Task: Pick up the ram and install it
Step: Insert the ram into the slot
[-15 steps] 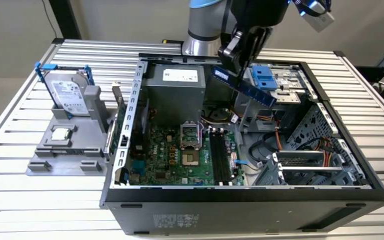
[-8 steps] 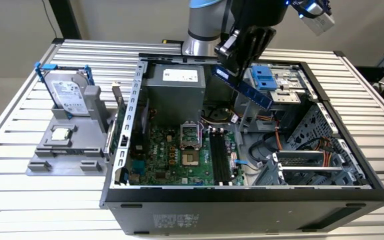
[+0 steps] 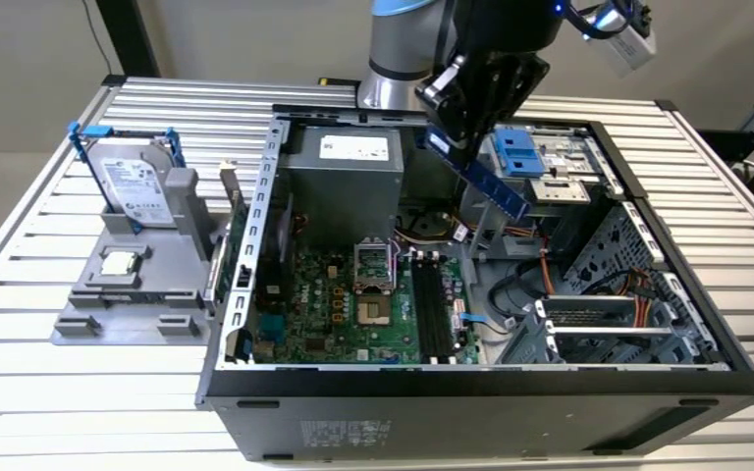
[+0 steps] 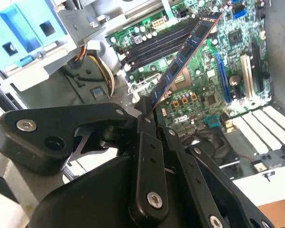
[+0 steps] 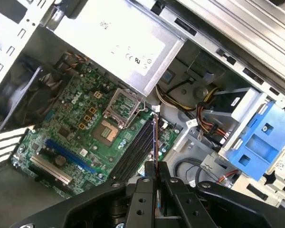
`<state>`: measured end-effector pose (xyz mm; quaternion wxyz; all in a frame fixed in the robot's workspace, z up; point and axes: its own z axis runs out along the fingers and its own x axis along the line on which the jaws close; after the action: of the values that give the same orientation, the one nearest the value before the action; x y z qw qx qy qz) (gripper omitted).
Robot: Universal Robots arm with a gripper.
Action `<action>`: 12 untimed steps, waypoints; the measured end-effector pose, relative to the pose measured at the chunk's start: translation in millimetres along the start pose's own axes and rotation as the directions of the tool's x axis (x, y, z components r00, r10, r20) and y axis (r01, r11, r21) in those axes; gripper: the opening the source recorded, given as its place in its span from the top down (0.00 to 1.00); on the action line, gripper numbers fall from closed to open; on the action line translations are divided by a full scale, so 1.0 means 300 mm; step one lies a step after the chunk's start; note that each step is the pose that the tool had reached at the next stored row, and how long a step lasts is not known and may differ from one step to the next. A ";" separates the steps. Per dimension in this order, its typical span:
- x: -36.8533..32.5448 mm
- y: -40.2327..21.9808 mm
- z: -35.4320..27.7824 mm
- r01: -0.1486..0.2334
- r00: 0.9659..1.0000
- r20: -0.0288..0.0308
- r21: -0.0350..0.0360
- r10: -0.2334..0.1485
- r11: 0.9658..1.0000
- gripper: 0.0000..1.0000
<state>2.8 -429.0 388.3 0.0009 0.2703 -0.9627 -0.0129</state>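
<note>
My gripper (image 3: 462, 116) hangs above the open computer case (image 3: 482, 378), shut on the ram (image 3: 493, 184). The ram is a dark blue stick that slants down from the fingers toward the exterior view's right. In the second wrist view the ram (image 4: 185, 52) reaches out from the gripper (image 4: 147, 111) over the green motherboard (image 4: 213, 80), its far end above the black memory slots (image 4: 156, 45). In the first wrist view the ram (image 5: 155, 140) appears edge-on as a thin line rising from the gripper (image 5: 155, 172), beside the slots (image 5: 135, 147). The slots (image 3: 432, 314) lie well below the stick.
A grey power supply (image 3: 345, 162) sits at the back of the case, with a blue drive bay (image 3: 521, 152) and loose cables (image 3: 548, 285) toward the exterior view's right. The CPU socket (image 3: 370, 285) lies next to the slots. Outside the case, a grey stand (image 3: 129, 285) holds a hard drive (image 3: 134, 182).
</note>
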 end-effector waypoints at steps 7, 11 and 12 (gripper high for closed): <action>0.000 0.000 0.000 -0.124 0.992 0.003 0.001 0.124 0.992 1.00; 0.000 0.000 0.001 -0.193 0.981 0.005 0.001 0.193 0.981 1.00; 0.000 0.000 0.001 -0.209 0.978 0.005 0.001 0.209 0.978 1.00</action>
<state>2.8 -429.1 388.0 -0.0004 0.1674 -0.9858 -0.0128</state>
